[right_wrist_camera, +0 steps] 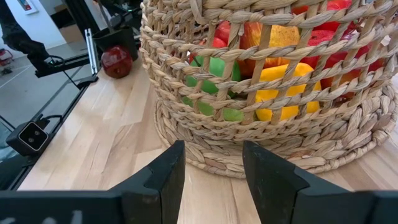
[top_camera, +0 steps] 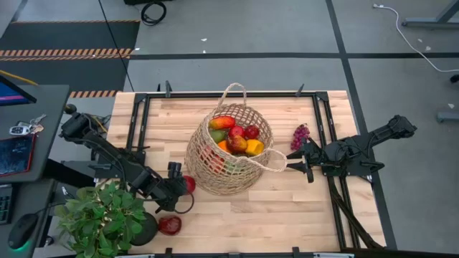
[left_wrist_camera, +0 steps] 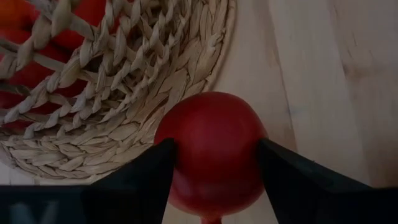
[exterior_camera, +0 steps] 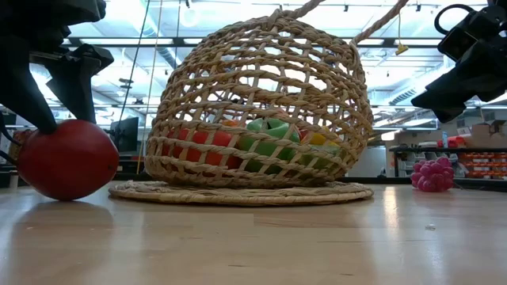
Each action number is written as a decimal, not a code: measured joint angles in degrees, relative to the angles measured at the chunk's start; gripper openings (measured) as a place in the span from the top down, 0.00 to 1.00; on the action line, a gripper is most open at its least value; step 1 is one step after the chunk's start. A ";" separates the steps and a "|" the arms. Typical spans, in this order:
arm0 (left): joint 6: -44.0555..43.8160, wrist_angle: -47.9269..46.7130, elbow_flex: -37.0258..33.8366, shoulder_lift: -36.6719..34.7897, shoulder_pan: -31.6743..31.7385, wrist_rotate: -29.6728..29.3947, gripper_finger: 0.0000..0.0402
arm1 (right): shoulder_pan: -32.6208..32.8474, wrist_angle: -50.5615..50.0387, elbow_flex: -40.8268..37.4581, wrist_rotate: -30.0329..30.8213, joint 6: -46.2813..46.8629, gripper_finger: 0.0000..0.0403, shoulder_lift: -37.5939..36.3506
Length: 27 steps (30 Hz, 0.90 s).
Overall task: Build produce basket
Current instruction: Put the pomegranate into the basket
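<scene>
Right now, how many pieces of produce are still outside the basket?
3: a red fruit gripped by the left gripper beside the basket, another red fruit near the table's front edge, and a grape bunch by the right gripper.

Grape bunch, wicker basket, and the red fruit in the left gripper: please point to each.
grape bunch [top_camera: 299,135], high view, cluster's middle.
wicker basket [exterior_camera: 261,95], low view, front wall.
red fruit [left_wrist_camera: 211,149], left wrist view, middle of its skin.

No text, label, brand, number or sign can be read anywhere in these views.
</scene>
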 joint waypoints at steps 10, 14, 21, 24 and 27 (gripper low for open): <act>-5.99 0.15 0.00 0.00 0.00 0.41 0.28 | -0.02 0.00 0.00 0.00 0.00 0.59 -0.02; -6.01 0.22 0.00 0.00 -0.01 0.95 0.13 | 0.00 0.00 0.00 0.00 0.00 0.59 0.00; -6.43 0.78 -1.19 0.02 1.49 0.91 0.02 | -0.02 0.02 0.00 0.00 0.00 0.59 0.00; -6.19 0.60 -1.40 0.02 2.72 0.82 0.02 | 0.00 0.02 0.00 0.00 0.00 0.59 0.00; -5.97 0.83 -1.40 0.02 3.53 0.76 0.02 | -0.02 0.02 0.00 0.00 0.00 0.59 -0.02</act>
